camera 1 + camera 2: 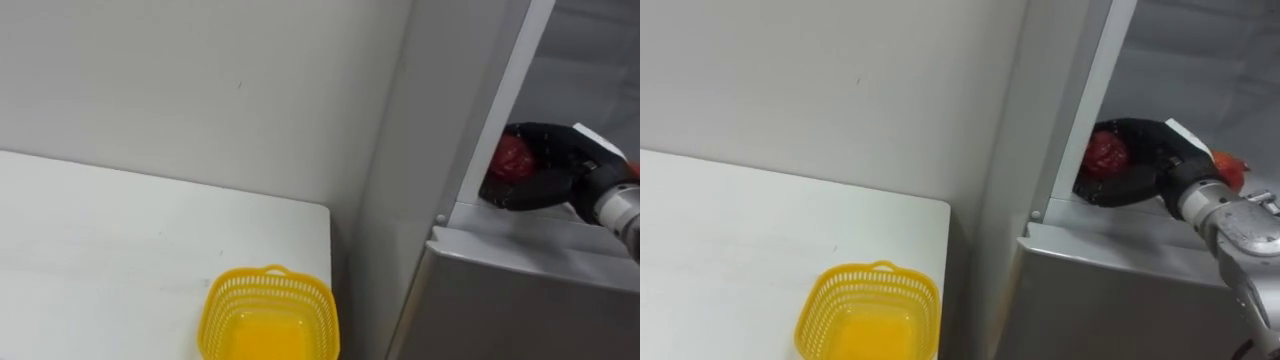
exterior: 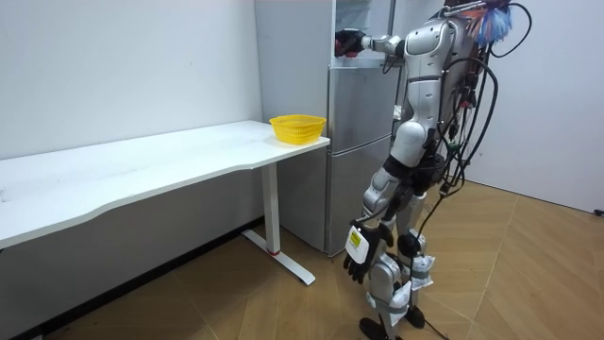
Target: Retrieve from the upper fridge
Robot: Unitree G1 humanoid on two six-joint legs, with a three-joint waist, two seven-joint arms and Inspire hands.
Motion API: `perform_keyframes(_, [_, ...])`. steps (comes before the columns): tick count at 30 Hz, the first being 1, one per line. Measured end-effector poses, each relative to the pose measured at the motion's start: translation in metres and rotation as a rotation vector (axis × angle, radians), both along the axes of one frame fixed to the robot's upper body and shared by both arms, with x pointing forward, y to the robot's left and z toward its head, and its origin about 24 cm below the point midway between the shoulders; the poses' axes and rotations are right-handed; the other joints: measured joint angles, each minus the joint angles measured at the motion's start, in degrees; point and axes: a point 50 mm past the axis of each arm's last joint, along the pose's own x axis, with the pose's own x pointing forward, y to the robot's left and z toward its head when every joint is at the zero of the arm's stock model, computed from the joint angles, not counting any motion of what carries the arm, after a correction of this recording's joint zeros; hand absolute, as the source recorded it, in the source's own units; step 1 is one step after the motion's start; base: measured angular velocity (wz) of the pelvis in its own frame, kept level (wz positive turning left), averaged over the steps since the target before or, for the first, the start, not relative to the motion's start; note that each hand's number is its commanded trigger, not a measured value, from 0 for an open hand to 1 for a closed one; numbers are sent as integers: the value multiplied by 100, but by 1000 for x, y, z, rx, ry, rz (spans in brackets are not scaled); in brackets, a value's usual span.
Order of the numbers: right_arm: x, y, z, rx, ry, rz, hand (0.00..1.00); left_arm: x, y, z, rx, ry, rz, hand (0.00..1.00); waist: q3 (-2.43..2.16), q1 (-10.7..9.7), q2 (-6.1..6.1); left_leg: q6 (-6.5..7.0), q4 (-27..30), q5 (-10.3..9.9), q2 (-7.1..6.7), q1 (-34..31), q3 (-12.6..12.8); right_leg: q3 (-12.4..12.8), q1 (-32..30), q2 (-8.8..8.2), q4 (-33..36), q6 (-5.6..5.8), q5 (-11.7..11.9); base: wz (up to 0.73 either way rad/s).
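In the left eye view, the right hand (image 1: 548, 168) reaches in from the right into the open upper compartment of the silver fridge (image 1: 400, 210). Its black fingers are curled round a red round fruit (image 1: 512, 157), which sits in the grasp just above the compartment's floor, near the front edge. To the left of the fridge stands a white table (image 1: 120, 230) against the wall. A yellow plastic basket (image 1: 270, 315) with a latticed wall sits near the table's corner closest to the fridge.

The right eye view gives the same scene. The fruit is pinched between thumb and fingers, with the thumb below it. A small orange-red thing (image 1: 1231, 166) peeks out just behind the wrist, too hidden to name.

In the room view, the robot stands upright on the wooden floor, close in front of the fridge. Its right arm is stretched out level into the top compartment. The left hand (image 2: 362, 257) hangs low beside its thigh, fingers slack and holding nothing. The basket rests at the table end just beside the fridge.
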Motion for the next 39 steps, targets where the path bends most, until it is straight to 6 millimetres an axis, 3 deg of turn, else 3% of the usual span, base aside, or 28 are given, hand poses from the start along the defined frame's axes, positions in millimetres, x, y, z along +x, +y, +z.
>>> perform_keyframes(23, [1, 4, 7, 0, -30, -27, 100, 11, 0, 1, -8, -11, -33, 0, 30, 29, 135, -12, -25, -5, 15, -2, -27, 9, -5, 24, 12, -11, 9, 0])
perform_keyframes(25, [1, 6, 9, 9, -44, -30, 93, 12, -1, 1, -3, -11, -51, 0, 37, 10, 145, -18, -11, -9, 15, -4, -24, 5, -4, 32, 7, -11, 9, 0])
perform_keyframes(27, [2, 9, 10, 24, -59, -28, 100, 15, -2, 0, 0, -16, -64, 0, 40, -24, 164, -18, -10, -9, 17, -8, -18, 15, -9, 31, 7, -13, 10, 0])
perform_keyframes(29, [0, 12, 12, 35, -78, -24, 100, 17, -2, 0, 3, -27, -68, 0, 33, -70, 197, -18, -4, -8, 19, -20, -21, 6, -16, 31, 6, -13, 10, 2])
perform_keyframes(33, [-10, 23, 5, 58, -135, -24, 100, 17, -3, 0, 17, -30, -85, 0, -31, -125, 317, -19, 6, -8, 20, 13, -14, 13, 5, 19, 5, -13, 11, 0])
perform_keyframes(39, [-31, 36, -10, 180, -213, -64, 100, 18, -7, -1, 42, -57, -88, 0, -4, -122, 463, -19, -4, -7, 27, 98, 31, 25, 72, 20, -4, -12, 10, -2])
